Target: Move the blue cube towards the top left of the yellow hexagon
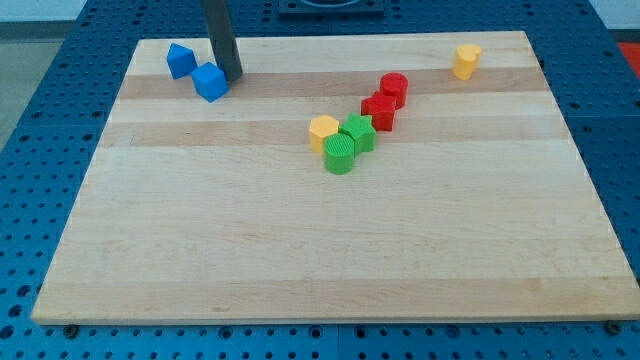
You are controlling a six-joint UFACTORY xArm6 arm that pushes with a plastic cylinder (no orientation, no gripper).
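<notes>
The blue cube [210,82] lies near the board's top left corner. My tip [232,77] stands right against the cube's right side, at its upper edge. A yellow hexagon-like block [323,131] lies near the board's middle, well to the right of and below the cube. A green block [358,131] touches its right side and a green cylinder [340,155] lies at its lower right. The dark rod rises from the tip out of the view's top.
A second blue block [180,60] sits just up and left of the cube. A red block [379,111] and a red cylinder [394,89] lie up and right of the green ones. Another yellow block [466,61] is at the top right. The wooden board [300,260] rests on a blue table.
</notes>
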